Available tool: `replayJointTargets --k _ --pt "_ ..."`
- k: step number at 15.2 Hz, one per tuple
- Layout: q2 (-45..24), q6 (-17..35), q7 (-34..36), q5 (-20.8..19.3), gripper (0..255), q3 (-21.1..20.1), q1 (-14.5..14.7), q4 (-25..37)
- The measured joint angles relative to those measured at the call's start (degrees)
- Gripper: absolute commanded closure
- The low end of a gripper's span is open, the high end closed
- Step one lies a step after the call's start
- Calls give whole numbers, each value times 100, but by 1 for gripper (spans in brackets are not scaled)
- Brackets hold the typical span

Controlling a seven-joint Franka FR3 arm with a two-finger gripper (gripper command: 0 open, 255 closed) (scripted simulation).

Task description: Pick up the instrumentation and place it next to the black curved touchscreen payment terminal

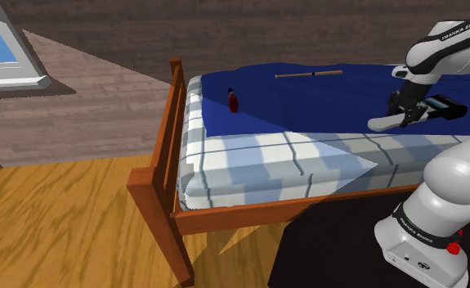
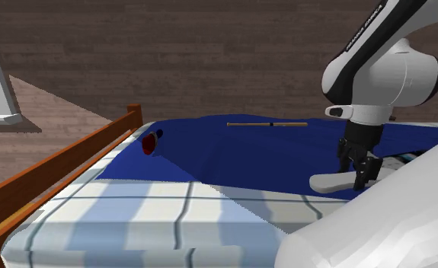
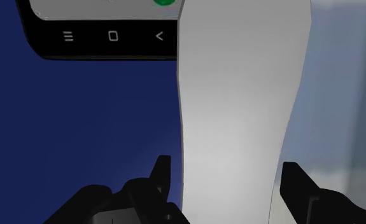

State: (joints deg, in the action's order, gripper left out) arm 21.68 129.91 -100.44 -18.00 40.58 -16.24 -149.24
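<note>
The instrumentation (image 1: 382, 123) (image 2: 327, 183) (image 3: 239, 95) is a long, plain white-grey piece lying flat on the blue blanket (image 1: 306, 102). It rests right beside the black touchscreen payment terminal (image 1: 446, 107) (image 2: 404, 161) (image 3: 98, 35), whose screen buttons show in the wrist view. My gripper (image 1: 405, 117) (image 2: 363, 177) (image 3: 229, 178) reaches down over the middle part of the piece. Its black fingers stand apart on either side of the piece. A thin strip of blanket shows between one finger (image 3: 163, 173) and the piece, so the gripper is open.
A small dark red bottle (image 1: 234, 101) (image 2: 149, 143) stands near the blanket's edge by the wooden bed rail (image 1: 166, 155). A thin wooden stick (image 1: 308, 74) (image 2: 266, 123) lies farther back on the blanket. Checked bedding (image 1: 266, 164) covers the near part of the bed.
</note>
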Motion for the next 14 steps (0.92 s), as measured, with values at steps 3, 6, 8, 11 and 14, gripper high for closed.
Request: replayJointTargets --k 3,6,8,11,14 --pt "-51 64 -11 16 255 25 14 -14" --pt "-55 69 -10 17 255 26 14 -17" --pt "-50 75 -5 11 0 23 11 -22" --pt "-57 75 -2 10 0 24 12 -40" --pt "-62 75 -4 13 0 26 14 -38"
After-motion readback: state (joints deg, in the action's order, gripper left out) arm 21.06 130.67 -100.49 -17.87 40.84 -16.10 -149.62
